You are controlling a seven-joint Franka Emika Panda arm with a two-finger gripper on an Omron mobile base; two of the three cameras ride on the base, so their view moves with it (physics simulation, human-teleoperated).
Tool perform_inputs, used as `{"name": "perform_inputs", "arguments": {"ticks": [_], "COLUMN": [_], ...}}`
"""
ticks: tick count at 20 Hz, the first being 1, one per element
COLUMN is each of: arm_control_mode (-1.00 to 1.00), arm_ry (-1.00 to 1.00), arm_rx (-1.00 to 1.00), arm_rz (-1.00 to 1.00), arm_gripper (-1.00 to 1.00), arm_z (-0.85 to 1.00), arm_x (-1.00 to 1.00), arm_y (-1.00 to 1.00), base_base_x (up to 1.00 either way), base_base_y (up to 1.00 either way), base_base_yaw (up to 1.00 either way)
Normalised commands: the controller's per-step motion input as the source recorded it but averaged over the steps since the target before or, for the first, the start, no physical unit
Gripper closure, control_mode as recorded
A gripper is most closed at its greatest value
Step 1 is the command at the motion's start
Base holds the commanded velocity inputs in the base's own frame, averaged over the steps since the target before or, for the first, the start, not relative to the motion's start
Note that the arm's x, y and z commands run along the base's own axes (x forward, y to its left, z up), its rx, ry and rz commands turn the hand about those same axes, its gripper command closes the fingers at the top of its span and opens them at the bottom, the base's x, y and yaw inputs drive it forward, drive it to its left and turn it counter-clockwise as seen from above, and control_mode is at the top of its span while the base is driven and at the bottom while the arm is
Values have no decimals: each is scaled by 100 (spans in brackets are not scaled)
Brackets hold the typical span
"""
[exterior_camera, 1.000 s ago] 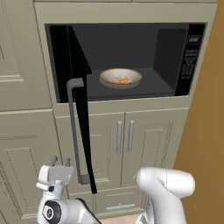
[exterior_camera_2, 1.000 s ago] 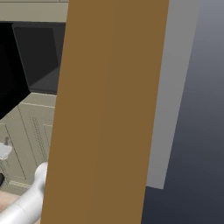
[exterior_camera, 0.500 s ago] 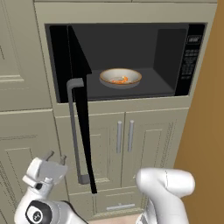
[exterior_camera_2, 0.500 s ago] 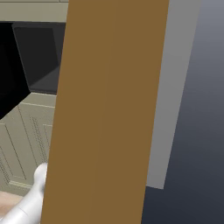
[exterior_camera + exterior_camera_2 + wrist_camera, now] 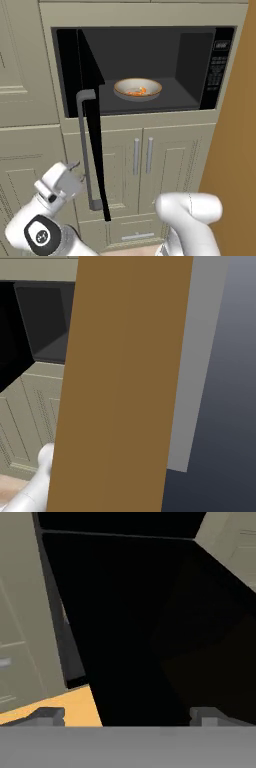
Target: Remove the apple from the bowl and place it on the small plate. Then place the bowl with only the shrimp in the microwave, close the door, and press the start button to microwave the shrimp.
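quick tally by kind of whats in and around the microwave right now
microwave: 1
door, open: 1
bowl inside the microwave: 1
shrimp in the bowl: 1
gripper, open, by the door's handle: 1
cabinet door handles under the microwave: 2
total: 7

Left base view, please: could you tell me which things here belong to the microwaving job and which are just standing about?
Job: microwave; door, open; bowl inside; shrimp in it; pincer, open, near the handle.
Standing about: lower cabinet doors; brown side panel.
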Motion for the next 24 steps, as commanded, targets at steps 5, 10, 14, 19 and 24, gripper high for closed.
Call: {"name": "perform_inputs", "arguments": {"ticks": [5, 10, 14, 19, 24], "arm_control_mode": [-100, -100, -100, -100, -100], "arm_ry": [2, 0, 0, 2, 2], "arm_rx": [32, 35, 26, 18, 15], "arm_rz": [0, 1, 5, 15, 25], "arm_gripper": [-100, -100, -100, -100, -100], "arm_z": [49, 39, 14, 5, 2], "arm_x": [0, 0, 5, 43, 78], "arm_y": [-100, -100, -100, -100, -89], "base_base_x": [0, 0, 0, 0, 0], "base_base_y": [0, 0, 0, 0, 0], "base_base_yaw": [0, 0, 0, 0, 0]}}
